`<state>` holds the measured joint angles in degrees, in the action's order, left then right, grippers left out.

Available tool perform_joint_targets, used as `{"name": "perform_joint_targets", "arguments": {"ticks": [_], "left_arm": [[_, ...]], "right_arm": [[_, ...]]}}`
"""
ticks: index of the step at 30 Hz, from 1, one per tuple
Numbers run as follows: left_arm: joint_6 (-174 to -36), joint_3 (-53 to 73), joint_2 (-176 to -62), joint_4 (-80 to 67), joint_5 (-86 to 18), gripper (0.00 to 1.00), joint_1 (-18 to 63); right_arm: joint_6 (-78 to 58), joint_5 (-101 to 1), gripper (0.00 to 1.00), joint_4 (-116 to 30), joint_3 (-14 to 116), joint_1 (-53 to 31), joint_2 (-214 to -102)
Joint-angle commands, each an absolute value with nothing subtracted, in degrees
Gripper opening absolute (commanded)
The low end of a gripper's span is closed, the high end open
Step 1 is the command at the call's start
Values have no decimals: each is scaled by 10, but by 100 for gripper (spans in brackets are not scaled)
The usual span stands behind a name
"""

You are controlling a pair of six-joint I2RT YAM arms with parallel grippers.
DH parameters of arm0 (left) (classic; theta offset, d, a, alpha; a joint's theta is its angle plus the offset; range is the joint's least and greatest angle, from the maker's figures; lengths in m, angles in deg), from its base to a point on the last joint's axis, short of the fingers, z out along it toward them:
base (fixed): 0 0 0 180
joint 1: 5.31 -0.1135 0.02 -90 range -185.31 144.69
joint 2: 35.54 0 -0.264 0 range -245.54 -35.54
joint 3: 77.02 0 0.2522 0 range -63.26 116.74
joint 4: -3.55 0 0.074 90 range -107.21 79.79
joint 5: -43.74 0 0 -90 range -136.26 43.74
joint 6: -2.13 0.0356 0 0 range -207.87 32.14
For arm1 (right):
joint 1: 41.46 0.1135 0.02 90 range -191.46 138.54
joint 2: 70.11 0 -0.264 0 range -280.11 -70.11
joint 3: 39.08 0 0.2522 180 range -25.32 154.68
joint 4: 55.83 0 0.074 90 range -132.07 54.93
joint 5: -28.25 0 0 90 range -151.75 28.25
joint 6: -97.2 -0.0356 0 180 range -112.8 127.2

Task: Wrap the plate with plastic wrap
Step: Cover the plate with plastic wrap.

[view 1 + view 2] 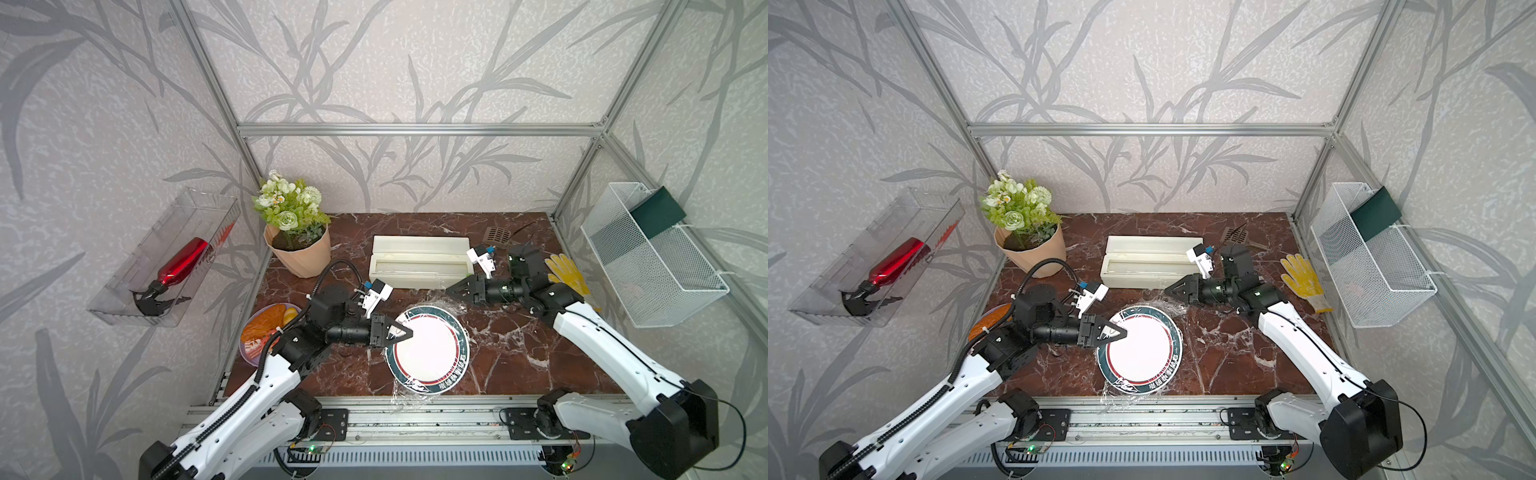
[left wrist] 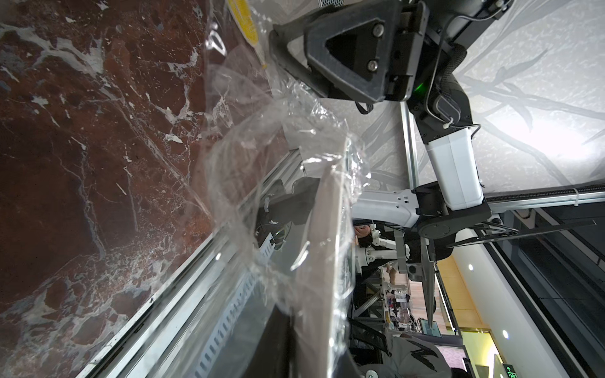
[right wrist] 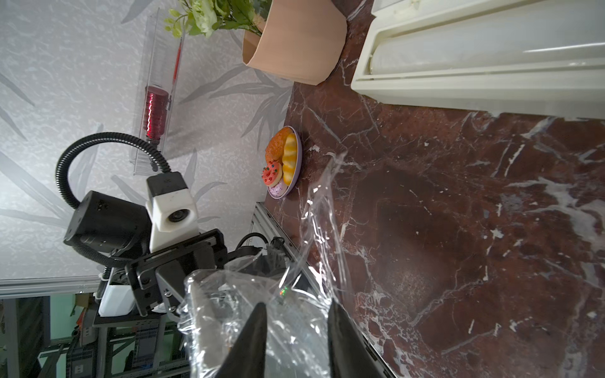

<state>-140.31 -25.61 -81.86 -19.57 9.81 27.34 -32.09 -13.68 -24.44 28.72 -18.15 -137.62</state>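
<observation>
Left gripper (image 1: 409, 332), fingers pinched shut on the plate (image 1: 432, 351) at its 9 o'clock rim. The right gripper (image 1: 448, 289) hovers just off the rim at 1 o'clock, its fingers (image 3: 258, 330) a narrow gap apart with nothing clamped, and crinkled film lies across the gap. The plastic wrap (image 1: 408, 400) drapes the plate, a loose tail spilling past the front edge of the marble table (image 1: 519, 345) at 6 o'clock. The dispenser box (image 1: 419, 262) sits at 12.

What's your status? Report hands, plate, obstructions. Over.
Left hand shut on plate rim. Right hand open at far rim, plastic wrap bunched there, overhanging front edge. Dispenser box close behind right hand.
</observation>
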Motion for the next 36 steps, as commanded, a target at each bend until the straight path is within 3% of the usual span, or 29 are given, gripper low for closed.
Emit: {"name": "perform_joint_targets", "arguments": {"ticks": [1, 7, 14, 21, 27, 30, 33, 36], "left_arm": [[-1396, -227, -805, -178, 110, 15, 276], [-1386, -222, -807, -180, 83, 15, 275], [-1403, -222, -812, -146, 69, 14, 274], [-1441, -236, -815, -96, 57, 13, 274], [-1522, -267, -814, -15, 53, 13, 274], [-1542, -262, -805, -17, 48, 13, 274], [-1567, -250, -794, -22, 51, 15, 274], [-1582, -229, -790, -51, 63, 16, 274]], "right_arm": [[-301, -146, 32, -234, 279, -180, -1371], [-334, -72, 33, -306, 203, -145, -1347], [-514, -21, 24, -552, 68, -144, -1298], [-556, -16, 22, -607, 26, -143, -1254], [-344, -178, 34, -268, 87, -154, -1140], [-275, -287, 46, -173, 101, -153, -1096], [-241, -349, 51, -210, 60, -140, -1024], [-152, -439, 54, -318, -10, -71, -911]]}}
